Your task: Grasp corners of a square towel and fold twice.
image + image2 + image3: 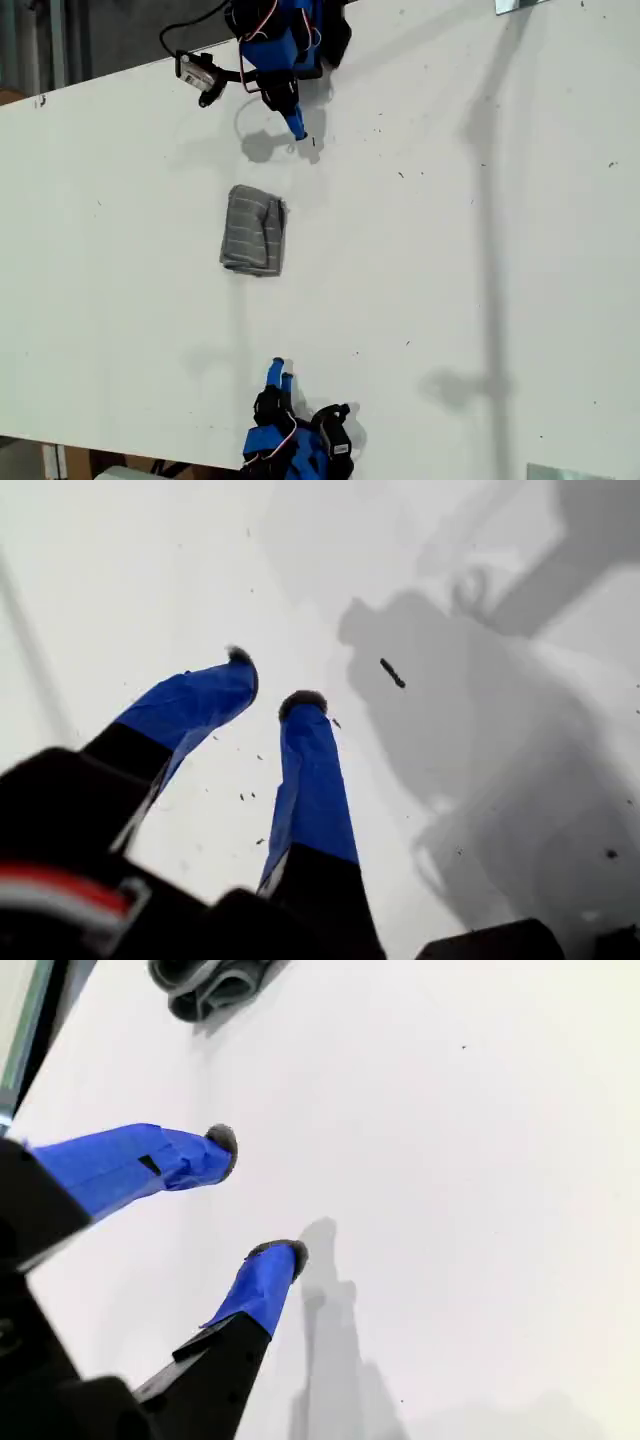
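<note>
The grey striped towel (254, 232) lies folded into a small rectangular bundle on the white table (450, 250), midway between the two arms. Its stacked, rolled layers show in the second wrist view (210, 985); single corners cannot be told apart. My first gripper (296, 130) hangs at the exterior view's top, short of the towel, with its fingers a narrow gap apart over bare table (270, 685). My second gripper (280, 374) stands at the exterior view's bottom, open and holding nothing (258, 1198), with the towel well ahead of it.
A small camera module (200, 75) on a black cable sticks out beside the first arm. Metal brackets sit at the exterior view's top right (520, 5) and bottom right (565, 472). The table edge (90, 85) runs along the exterior view's top left.
</note>
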